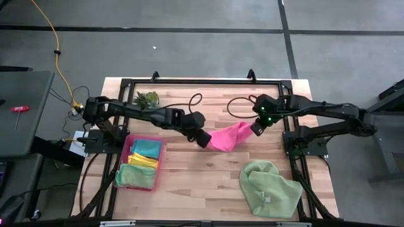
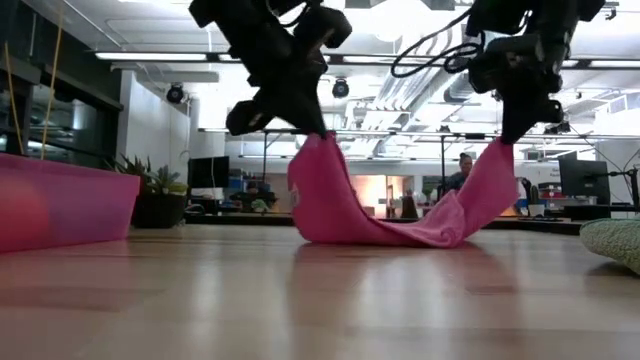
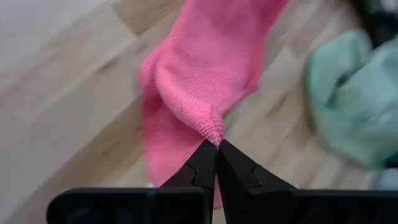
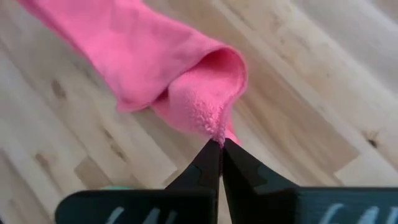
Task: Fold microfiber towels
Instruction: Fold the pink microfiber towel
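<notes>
The hot pink towel [image 1: 228, 136] hangs between my two grippers at the table's middle, its sagging middle [image 2: 400, 232] resting on the wood. My left gripper [image 1: 203, 138] is shut on its left end, my right gripper [image 1: 255, 128] on its right end. A pale green towel [image 1: 270, 188] lies crumpled near the front right. Teal, yellow and pale green towels lie in the pink tray [image 1: 140, 161]. My left gripper pinches a bunched corner [image 3: 213, 132] of the pink towel between its two fingertips, from above, pointing down. That end is lifted and the cloth slopes slack to the table. My right gripper pinches the opposite bunched corner [image 4: 216, 135] between its fingertips, from above. That end is lifted too, the cloth hanging down to the table.
A small spiky green plant [image 1: 147, 98] stands at the far left, behind the left arm. The pink tray sits at the front left. Bare wood lies between the tray and the green towel. Black frame rails edge the table.
</notes>
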Controlling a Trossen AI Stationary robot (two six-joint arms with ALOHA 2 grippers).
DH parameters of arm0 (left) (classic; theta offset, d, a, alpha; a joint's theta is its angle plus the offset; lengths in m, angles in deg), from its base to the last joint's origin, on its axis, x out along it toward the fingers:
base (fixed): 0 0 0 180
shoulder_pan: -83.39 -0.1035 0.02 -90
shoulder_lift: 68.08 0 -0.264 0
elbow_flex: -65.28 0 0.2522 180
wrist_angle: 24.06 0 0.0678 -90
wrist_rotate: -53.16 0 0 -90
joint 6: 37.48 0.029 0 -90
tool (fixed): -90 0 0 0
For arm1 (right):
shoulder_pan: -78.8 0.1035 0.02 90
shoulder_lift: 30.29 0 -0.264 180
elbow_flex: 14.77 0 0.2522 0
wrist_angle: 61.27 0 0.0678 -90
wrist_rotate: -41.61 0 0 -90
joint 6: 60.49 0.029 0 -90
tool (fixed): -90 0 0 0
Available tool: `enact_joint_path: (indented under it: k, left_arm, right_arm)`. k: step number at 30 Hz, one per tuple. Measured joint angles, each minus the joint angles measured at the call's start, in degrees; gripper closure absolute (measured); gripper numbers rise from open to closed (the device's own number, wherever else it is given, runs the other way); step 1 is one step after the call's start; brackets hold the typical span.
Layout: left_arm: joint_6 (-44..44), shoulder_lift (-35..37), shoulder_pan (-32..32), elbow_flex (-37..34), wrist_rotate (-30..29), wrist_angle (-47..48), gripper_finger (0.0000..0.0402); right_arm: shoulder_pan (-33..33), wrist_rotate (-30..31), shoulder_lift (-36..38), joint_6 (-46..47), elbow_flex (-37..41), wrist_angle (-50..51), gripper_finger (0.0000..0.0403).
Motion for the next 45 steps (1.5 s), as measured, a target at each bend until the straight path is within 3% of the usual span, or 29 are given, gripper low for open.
enact_joint_path:
  k: [6, 11, 16, 19, 22, 27, 37, 45]
  left_arm:
    - [8.83, 0.00, -1.93, -0.03, -4.83, 9.82, 0.0372]
    - [17.37, 0.00, -5.30, -0.03, -9.08, 17.70, 0.0318]
    - [22.74, 0.42, -8.58, -0.03, -9.05, 21.26, 0.0255]
    - [22.95, 0.42, -9.34, -0.01, -4.81, 18.02, 0.0221]
    - [23.07, -0.06, -7.47, 0.13, 0.65, 6.97, 0.0195]
    - [22.14, -4.93, -1.33, 0.94, 0.56, -8.80, 0.0182]
    - [24.82, -24.13, 3.72, 15.61, 1.21, -11.29, 0.0181]
    - [28.62, -30.14, 4.04, 19.71, -2.37, -11.87, 0.0181]
  right_arm:
    - [-1.38, 0.61, -4.41, -1.38, 0.00, -3.53, 0.0403]
    - [-1.49, 0.61, -8.79, -2.19, 0.00, -8.65, 0.0403]
    - [-1.49, 0.63, -10.57, -2.47, 0.00, -12.71, 0.0403]
    - [-1.49, 0.63, -10.35, -2.45, 0.00, -12.69, 0.0403]
    - [-1.49, 0.64, -9.29, -2.51, 0.00, -11.64, 0.0403]
    - [-1.49, 0.68, -8.23, -1.74, 0.00, -8.70, 0.0403]
    - [-1.44, 1.00, -8.02, 0.21, 0.00, -9.21, 0.0403]
    - [-1.44, 1.00, -8.01, 0.20, 0.00, -9.36, 0.0403]
